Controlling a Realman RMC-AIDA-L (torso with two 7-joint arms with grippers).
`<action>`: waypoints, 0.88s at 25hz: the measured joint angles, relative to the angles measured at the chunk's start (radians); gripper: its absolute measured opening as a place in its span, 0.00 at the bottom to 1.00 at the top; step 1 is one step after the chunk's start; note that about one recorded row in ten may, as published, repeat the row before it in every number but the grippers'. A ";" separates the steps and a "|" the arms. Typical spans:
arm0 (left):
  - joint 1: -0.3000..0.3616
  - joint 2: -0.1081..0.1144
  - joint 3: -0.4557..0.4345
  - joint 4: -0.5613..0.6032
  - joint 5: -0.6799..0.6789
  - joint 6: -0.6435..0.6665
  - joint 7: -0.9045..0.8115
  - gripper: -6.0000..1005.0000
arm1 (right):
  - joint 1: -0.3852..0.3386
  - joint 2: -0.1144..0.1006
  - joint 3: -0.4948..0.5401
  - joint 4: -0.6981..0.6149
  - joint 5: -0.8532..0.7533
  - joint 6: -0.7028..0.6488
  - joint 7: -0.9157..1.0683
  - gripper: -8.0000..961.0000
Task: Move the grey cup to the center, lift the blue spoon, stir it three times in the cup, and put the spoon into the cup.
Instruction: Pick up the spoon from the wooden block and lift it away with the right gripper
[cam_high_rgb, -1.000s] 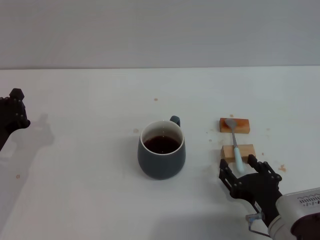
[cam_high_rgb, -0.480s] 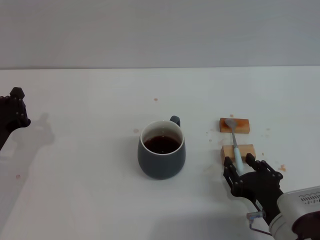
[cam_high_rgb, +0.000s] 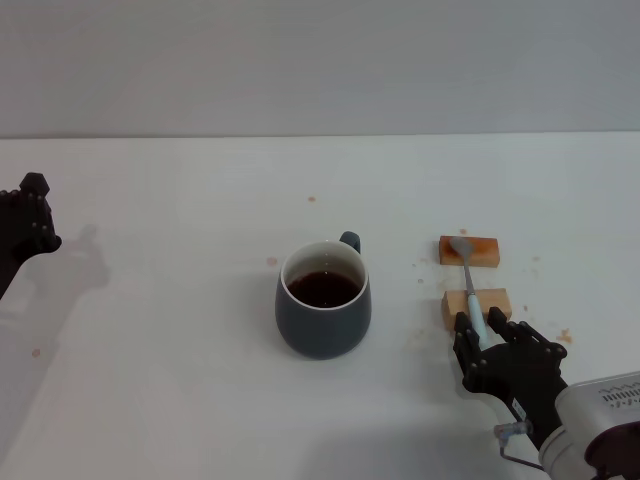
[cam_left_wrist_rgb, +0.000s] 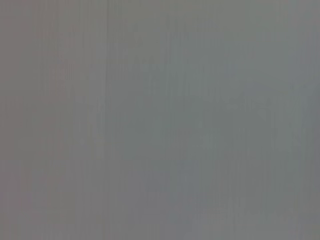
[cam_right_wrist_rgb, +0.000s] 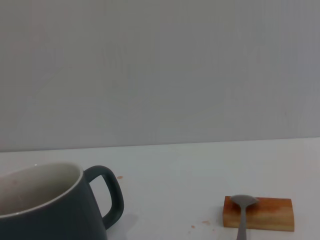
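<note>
Since 1.0 s ago the right gripper (cam_high_rgb: 478, 341) has been closing on the pale-blue handle of the slim metal-bowled blue spoon (cam_high_rgb: 468, 282), fingers spread astride it, not yet clenched. The spoon bridges 2 wooden blocks (cam_high_rgb: 470, 250) toward the worktop's right edge. The rounded blue-grey ceramic cup (cam_high_rgb: 323, 299) stands mid-worktop. The right wrist view alone shows its handle (cam_right_wrist_rgb: 106, 195) side-on. The left gripper (cam_high_rgb: 28, 222) idles at the left edge, jaws shut.

A lab-like test bench — bare white table (cam_high_rgb: 180, 400), blank grey wall (cam_high_rgb: 320, 60).
</note>
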 joint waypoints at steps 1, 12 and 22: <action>0.000 0.000 0.000 -0.001 0.000 0.000 0.000 0.00 | 0.000 0.000 0.000 0.000 0.000 0.000 0.000 0.42; 0.003 0.000 -0.011 -0.013 0.000 -0.009 0.012 0.00 | -0.003 0.000 0.010 0.003 0.000 0.000 0.000 0.31; 0.005 0.000 -0.022 -0.024 0.000 -0.015 0.012 0.00 | -0.003 0.000 0.013 0.011 0.000 0.000 0.000 0.20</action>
